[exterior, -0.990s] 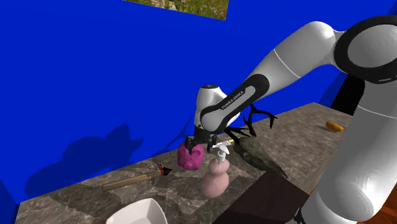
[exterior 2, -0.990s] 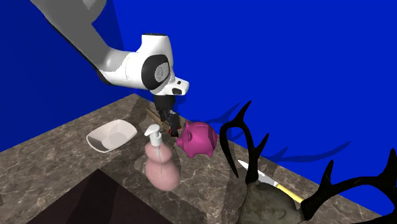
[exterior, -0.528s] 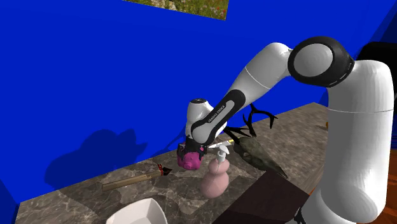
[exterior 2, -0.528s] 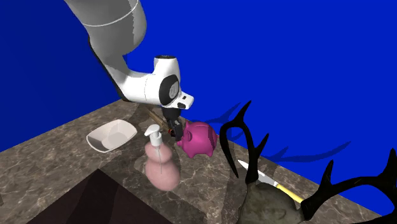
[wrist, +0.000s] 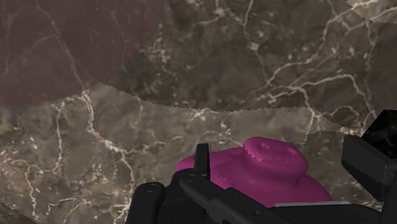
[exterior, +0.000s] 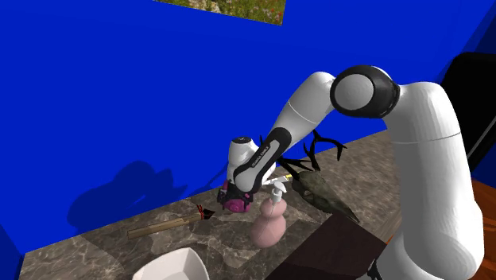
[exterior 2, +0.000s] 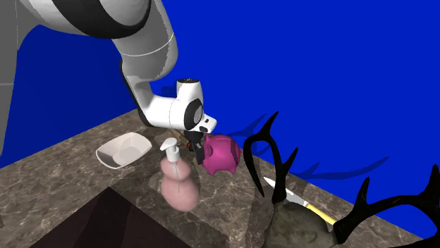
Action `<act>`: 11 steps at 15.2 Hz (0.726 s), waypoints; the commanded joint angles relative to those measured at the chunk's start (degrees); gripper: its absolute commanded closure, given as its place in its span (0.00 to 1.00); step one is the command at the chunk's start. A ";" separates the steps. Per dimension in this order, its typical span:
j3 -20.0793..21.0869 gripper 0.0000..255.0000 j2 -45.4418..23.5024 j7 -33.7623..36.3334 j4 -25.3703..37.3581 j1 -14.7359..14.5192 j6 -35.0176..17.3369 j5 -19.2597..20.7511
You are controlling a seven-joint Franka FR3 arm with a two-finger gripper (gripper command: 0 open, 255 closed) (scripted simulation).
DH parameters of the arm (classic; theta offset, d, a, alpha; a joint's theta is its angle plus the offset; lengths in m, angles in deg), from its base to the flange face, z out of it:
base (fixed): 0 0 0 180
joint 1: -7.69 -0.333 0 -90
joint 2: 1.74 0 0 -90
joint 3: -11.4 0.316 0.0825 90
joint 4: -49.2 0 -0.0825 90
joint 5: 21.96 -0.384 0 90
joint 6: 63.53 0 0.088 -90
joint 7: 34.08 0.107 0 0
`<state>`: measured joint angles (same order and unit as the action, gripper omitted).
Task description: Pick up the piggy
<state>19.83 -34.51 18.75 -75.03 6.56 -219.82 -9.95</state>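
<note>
The magenta piggy [exterior: 238,204] [exterior 2: 223,156] stands on the marble counter [exterior: 103,250] near the blue wall. My black gripper [exterior: 231,193] [exterior 2: 199,146] has come down over it, with the jaws apart on either side of its body. In the wrist view the piggy [wrist: 267,173] lies between the fingers of the gripper [wrist: 286,162]. One finger [wrist: 202,159] rests against the piggy's flank, and the other finger [wrist: 372,162] stands a little off it. The piggy sits on the counter.
A pink soap dispenser [exterior: 268,223] [exterior 2: 178,184] stands right beside the piggy. A dark antlered figure [exterior: 319,187] [exterior 2: 310,225] and a knife [exterior 2: 300,201] lie past it. A white bowl [exterior: 171,266] [exterior 2: 123,149] and a stick-like brush [exterior: 163,226] lie further along the counter.
The arm has swung in and lowered the hand, so the gripper now straddles the piggy. The piggy has stayed in place.
</note>
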 commanded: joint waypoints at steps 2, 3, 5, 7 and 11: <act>-0.62 0.00 -2.02 0.38 0.53 -0.43 -1.53 0.52; -0.63 0.00 -2.02 0.37 0.53 -0.43 -1.53 0.51; -0.62 1.00 -2.03 0.33 0.60 -0.40 -1.47 0.50; -0.62 1.00 -2.02 0.35 0.58 -0.41 -1.48 0.50; -0.61 1.00 -1.94 0.33 0.48 -0.38 -1.49 0.50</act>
<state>19.22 -36.40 19.10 -74.52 6.17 -221.30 -9.46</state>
